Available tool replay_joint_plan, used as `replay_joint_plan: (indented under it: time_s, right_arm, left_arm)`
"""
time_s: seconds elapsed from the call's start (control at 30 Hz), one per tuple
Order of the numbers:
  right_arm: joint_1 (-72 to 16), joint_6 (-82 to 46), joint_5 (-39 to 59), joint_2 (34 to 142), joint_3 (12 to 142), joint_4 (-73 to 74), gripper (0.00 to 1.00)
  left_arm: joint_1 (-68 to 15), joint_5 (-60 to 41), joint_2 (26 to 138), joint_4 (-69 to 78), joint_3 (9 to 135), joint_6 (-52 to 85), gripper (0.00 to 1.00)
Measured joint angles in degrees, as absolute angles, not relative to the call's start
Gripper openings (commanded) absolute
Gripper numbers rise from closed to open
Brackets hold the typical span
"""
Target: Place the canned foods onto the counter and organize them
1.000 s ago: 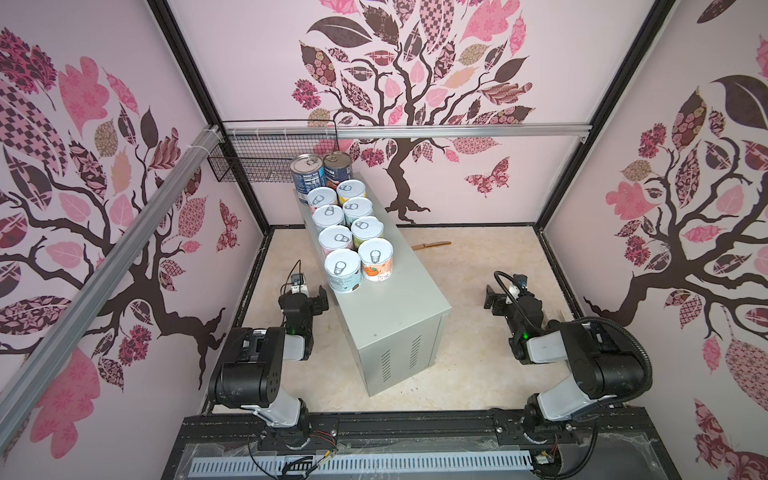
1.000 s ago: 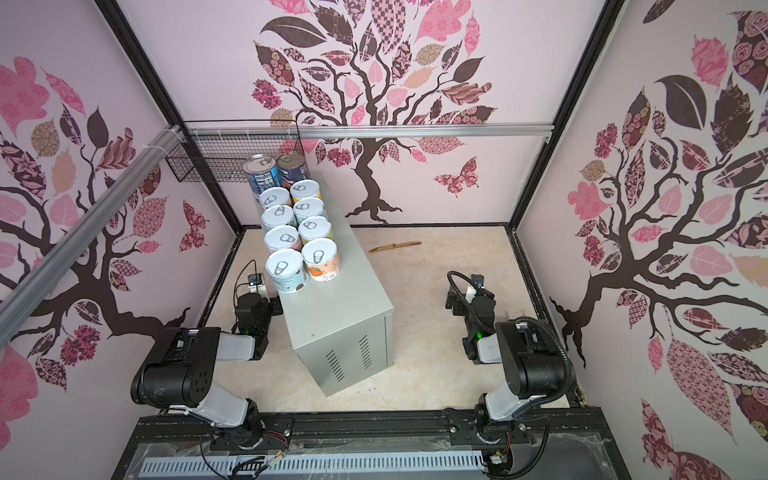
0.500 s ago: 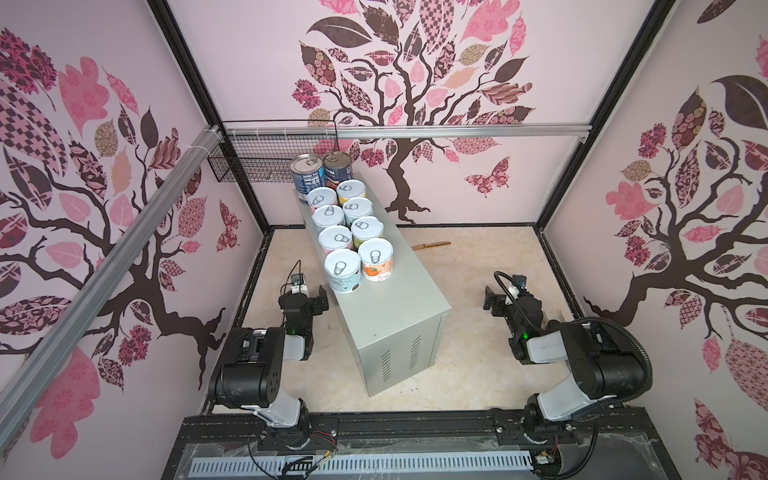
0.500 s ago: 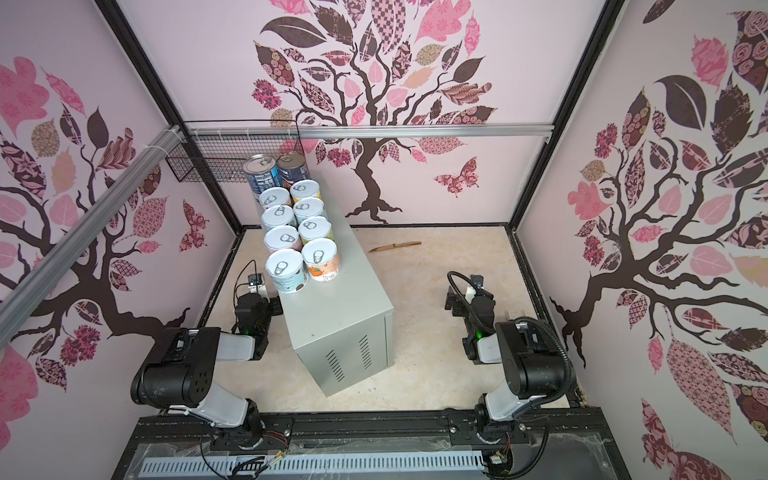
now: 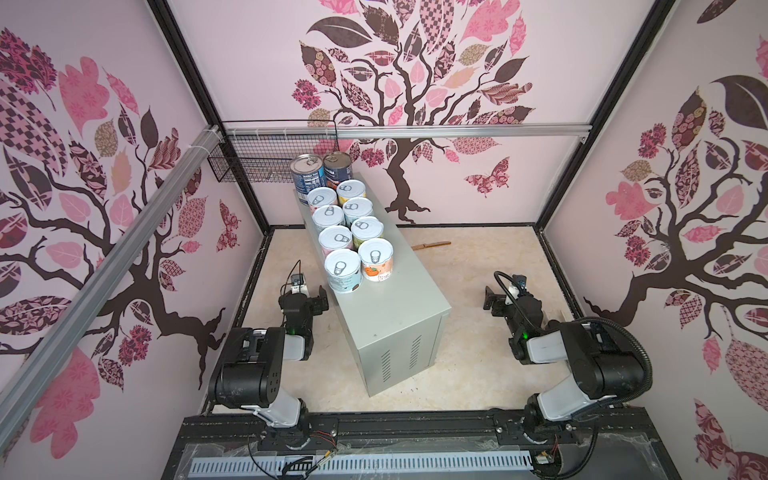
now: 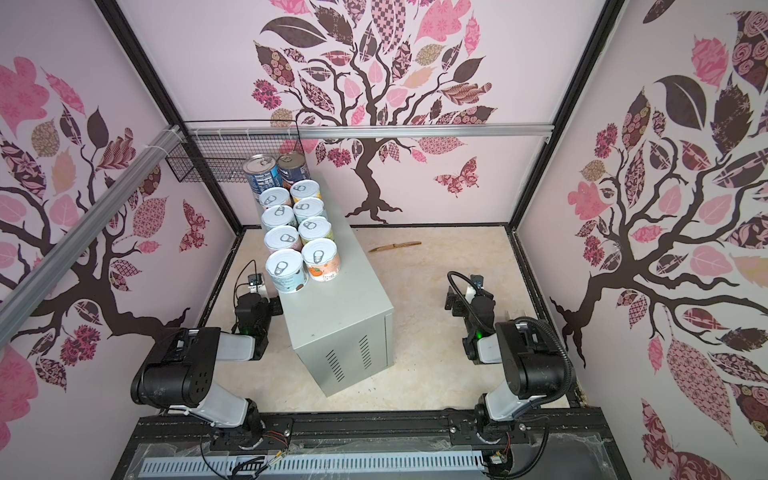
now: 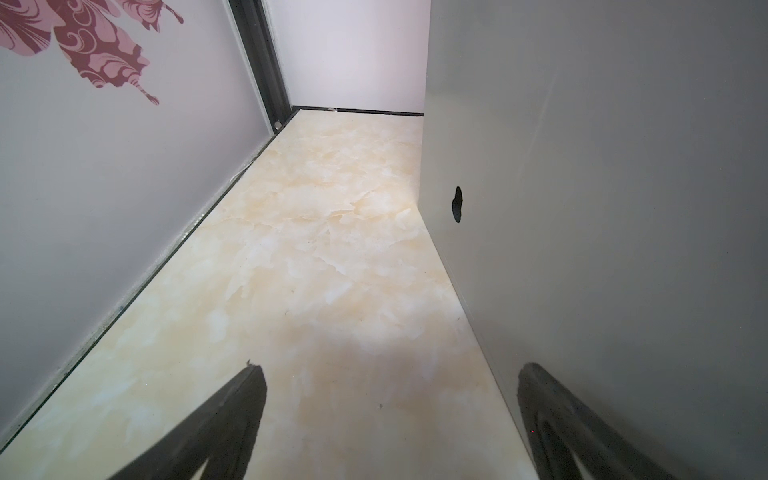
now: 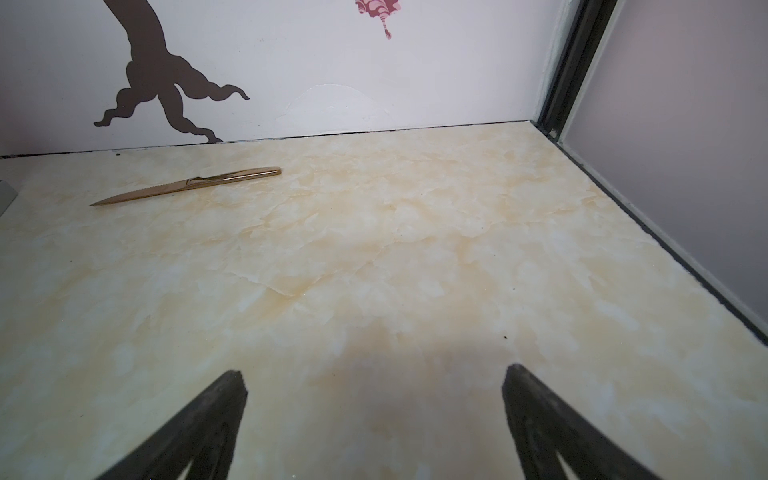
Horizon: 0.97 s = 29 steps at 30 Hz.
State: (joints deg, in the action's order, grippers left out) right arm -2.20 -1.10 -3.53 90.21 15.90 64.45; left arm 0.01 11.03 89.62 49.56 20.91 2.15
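Ten cans stand upright in paired rows on the far half of the counter, its long axis running away from the arms, vents nearest them. Only the top views show the cans. The left gripper, spread wide and empty, sits low in the narrow lane between wall and counter, cans above to its right. The right gripper, also spread and empty, faces open floor, a knife ahead-left.
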Motion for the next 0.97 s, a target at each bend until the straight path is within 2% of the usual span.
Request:
replay_joint_plan:
  time_s: [0.27,0.7,0.97]
  right_arm:
    - [-2.1,-1.1,-3.0,90.2,15.9,64.4,1.0]
    - [1.7,-2.8,4.1,90.2,15.4,65.8,1.0]
    - [0.6,-2.6,3.2,90.2,15.4,67.2,1.0]
  left_arm:
    - [0.0,11.0,89.6,49.6,20.9,2.2,0.98]
    - [0.0,11.0,89.6,49.6,20.9,2.2,0.98]
    - [0.0,11.0,89.6,49.6,20.9,2.2,0.98]
